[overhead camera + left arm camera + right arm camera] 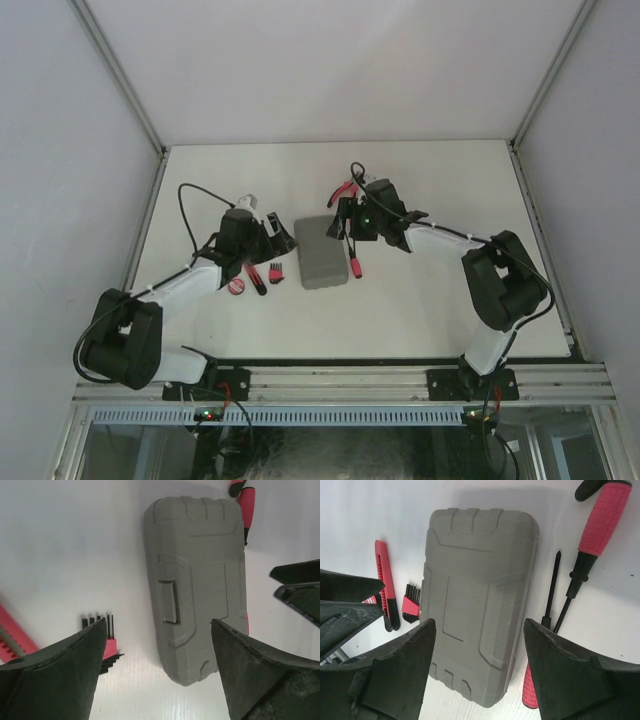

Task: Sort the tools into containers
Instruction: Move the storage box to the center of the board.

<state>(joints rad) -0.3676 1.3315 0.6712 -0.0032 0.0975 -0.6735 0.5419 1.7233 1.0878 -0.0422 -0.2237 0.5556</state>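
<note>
While the tool case (322,252) lies shut and flat mid-surface (440,180), left fingers (75,670) and right fingers (400,670) are both spread apart and empty, hovering over it from either side. Comb-like piece (411,604) and red disc (237,287) lie left of it, long thin screwdriver (551,587) just beside its right edge. Case looks like rigid moulded plastic, likely light, smooth, prone to sliding. Probably too wide for an easy pinch. Best bet: hook the latch tab (167,600) on the long edge while the other arm pins the body down.

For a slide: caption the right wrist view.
Open right gripper over the closed case, tools on both sides.
</note>
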